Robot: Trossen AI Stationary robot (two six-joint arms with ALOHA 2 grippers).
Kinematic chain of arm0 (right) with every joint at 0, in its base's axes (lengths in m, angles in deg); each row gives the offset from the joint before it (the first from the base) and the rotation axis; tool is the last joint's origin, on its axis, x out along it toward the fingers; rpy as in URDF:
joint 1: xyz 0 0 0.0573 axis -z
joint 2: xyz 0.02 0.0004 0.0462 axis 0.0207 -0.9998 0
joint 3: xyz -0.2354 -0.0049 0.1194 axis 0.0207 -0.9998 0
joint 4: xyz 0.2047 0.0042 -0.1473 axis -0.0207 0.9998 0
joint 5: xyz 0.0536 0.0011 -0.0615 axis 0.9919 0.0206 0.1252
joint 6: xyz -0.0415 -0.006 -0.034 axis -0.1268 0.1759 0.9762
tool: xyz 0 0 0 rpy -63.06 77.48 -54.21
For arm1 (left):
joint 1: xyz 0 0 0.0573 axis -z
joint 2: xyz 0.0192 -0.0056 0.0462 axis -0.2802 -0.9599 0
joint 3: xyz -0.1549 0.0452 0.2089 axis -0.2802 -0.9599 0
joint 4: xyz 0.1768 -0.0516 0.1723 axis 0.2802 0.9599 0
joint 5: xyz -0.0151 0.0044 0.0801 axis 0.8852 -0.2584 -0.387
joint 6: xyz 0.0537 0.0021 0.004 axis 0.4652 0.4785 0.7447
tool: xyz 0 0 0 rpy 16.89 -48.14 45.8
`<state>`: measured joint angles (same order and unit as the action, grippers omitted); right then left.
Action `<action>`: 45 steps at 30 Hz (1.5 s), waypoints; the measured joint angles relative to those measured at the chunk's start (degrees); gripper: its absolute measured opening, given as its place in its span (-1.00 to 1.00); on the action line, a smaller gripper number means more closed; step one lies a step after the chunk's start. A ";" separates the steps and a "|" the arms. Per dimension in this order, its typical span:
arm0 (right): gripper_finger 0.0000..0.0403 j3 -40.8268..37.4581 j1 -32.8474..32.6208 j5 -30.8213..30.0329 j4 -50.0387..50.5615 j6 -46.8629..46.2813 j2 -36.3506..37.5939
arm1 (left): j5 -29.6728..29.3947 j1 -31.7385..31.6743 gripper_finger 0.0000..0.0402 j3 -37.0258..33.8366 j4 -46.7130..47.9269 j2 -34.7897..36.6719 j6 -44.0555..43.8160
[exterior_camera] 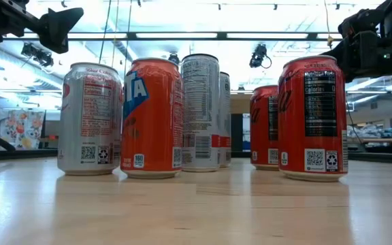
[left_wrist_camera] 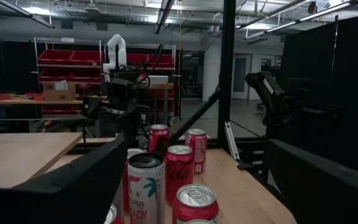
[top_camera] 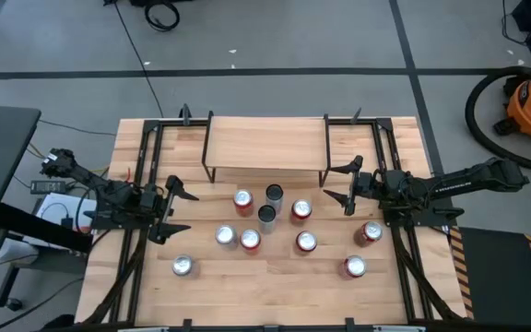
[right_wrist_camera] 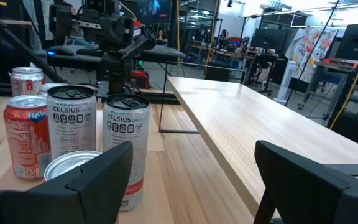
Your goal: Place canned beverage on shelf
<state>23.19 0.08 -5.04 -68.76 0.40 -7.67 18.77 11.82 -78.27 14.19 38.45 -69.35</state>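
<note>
With both tools spread and empty, the right tool (top_camera: 337, 183) should straddle the red can (top_camera: 301, 210) just ahead before clenching.

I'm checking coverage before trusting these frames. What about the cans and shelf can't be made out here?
- Low view: the shelf is hidden behind the row of cans; the tall slim can covers most of another behind it.
- High view: the can tops are too small to read brands.
- Right wrist view: the shelf runs off the frame's edge, so its near end is cut off.
- Left wrist view: the nearest can is cut by the edge.
</note>
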 joint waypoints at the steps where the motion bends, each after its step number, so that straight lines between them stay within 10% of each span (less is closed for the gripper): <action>1: 0.73 0.00 0.00 0.00 0.00 0.00 0.00 | 0.00 0.00 0.96 -0.01 0.00 0.02 0.01; 45: 0.73 0.00 0.00 0.00 -0.01 0.00 0.00 | 0.02 -0.01 0.96 0.01 -0.02 0.00 -8.26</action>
<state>23.19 0.08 -5.04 -68.77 0.40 -7.67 18.79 11.81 -78.27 14.18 38.46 -77.61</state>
